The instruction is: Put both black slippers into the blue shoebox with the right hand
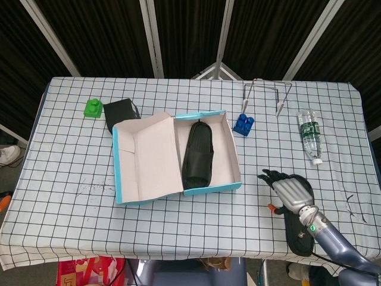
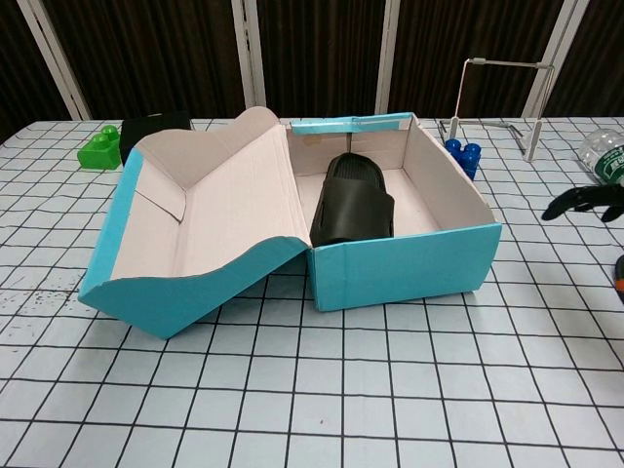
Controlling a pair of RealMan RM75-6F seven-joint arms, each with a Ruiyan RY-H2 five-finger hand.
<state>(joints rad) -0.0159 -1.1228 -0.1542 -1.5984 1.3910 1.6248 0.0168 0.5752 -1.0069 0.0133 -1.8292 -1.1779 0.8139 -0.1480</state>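
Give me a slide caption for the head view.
One black slipper in the open blue shoebox; right hand open above the second slipper.

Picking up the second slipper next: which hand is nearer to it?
Right. The right hand is over the slipper on the table, fingers spread; the left hand isn't in view.

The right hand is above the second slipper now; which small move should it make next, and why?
Probably lower and close on the slipper on the table. The right hand is open and holds nothing, poised over that slipper's far end. One slipper in the box already lies in the blue shoebox.
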